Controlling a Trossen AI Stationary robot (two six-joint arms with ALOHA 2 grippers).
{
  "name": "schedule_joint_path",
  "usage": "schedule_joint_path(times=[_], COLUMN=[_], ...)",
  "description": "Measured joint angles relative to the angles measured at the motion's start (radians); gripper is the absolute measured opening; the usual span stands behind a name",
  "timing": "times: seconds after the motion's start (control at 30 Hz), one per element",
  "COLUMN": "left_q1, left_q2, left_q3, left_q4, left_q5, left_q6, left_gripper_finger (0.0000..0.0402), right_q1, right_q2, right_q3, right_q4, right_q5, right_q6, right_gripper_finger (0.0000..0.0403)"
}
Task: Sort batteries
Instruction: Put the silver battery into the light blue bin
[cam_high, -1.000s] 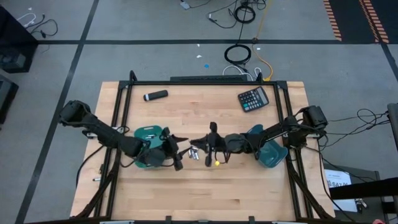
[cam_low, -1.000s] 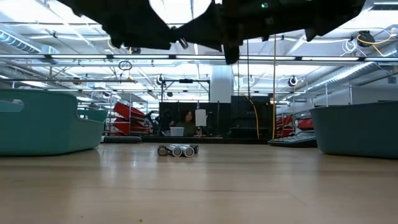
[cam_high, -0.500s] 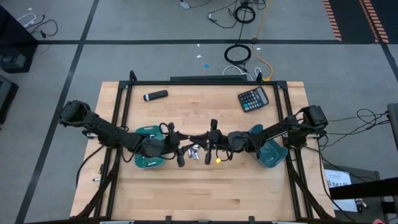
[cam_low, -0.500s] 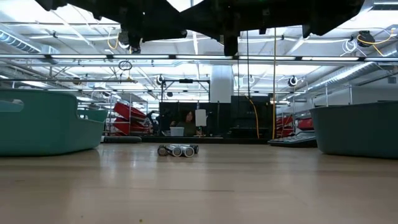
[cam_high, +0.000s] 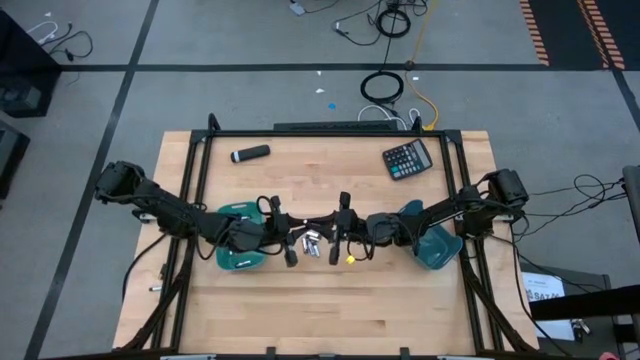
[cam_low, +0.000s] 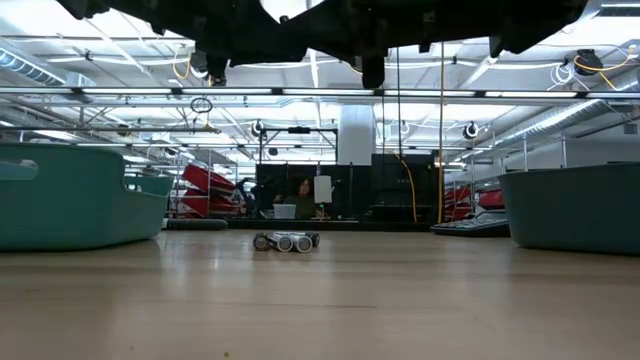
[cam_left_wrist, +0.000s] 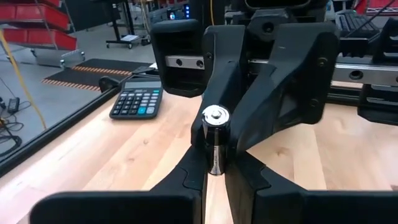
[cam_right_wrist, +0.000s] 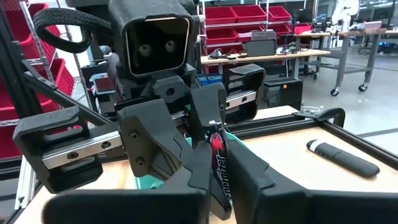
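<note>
My left gripper (cam_high: 306, 233) and my right gripper (cam_high: 324, 233) meet tip to tip above mid-table, each shut on a small battery (cam_left_wrist: 214, 146) held in the air between them. In the right wrist view the battery (cam_right_wrist: 219, 167) shows a dark printed label and a red end. Whether both hold one and the same battery I cannot tell for certain. Below them a small pile of silvery batteries (cam_high: 312, 247) lies on its side on the wood, also seen in the low view (cam_low: 286, 241). My left gripper pinches the battery's body (cam_left_wrist: 214, 163) between its two fingertips, coming level from the table's left. The silver end cap (cam_left_wrist: 216, 116) stands clear of the fingers. The battery is lifted clear of the table. My right gripper pinches the battery's printed body (cam_right_wrist: 222, 177) between its two fingertips, coming level from the table's right. The red end (cam_right_wrist: 215, 145) sticks out past the fingers. Nothing of the battery rests on the table.
A teal bin (cam_high: 233, 211) sits under the left arm and another teal bin (cam_high: 436, 250) under the right arm. A black-and-grey marker (cam_high: 250, 154) and a black calculator (cam_high: 408, 158) lie near the far edge. A small yellow object (cam_high: 349, 261) hangs on my right gripper.
My left gripper has risen a little, close beside my right gripper, and now meets it fingertip to fingertip above the pile. Over the last half second both arms have kept nearly still. The pile on the table has not moved.
</note>
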Motion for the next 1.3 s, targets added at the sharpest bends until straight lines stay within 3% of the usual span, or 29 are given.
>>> schedule_joint_path(times=[0.2,0.37,0.7,1.07,1.3], left_q1=[0.005,0.006,-0.022,-0.085,-0.136], left_q2=[-0.002,-0.055,-0.299,-0.401,-0.419], left_q3=[0.000,0.002,0.007,0.004,0.004], left_q4=[-0.020,-0.145,-0.507,-0.894,-1.173], left_q5=[-0.003,-0.008,-0.022,-0.033,0.059], left_q6=[-0.022,-0.071,-0.205,-0.464,-0.714], left_gripper_finger=[0.0037,0.0037,0.0037,0.0037,0.0037], right_q1=[0.000,0.003,0.052,0.105,0.116], right_q2=[-0.002,-0.058,-0.159,-0.164,-0.164], right_q3=[0.000,-0.001,-0.003,-0.004,-0.004], right_q4=[-0.032,-0.192,-0.490,-0.571,-0.616], right_q5=[0.010,0.029,0.125,0.189,0.196], right_q6=[0.029,0.024,0.026,0.049,0.073], right_gripper_finger=[0.0092,0.0125,0.0122,0.0121,0.0121])
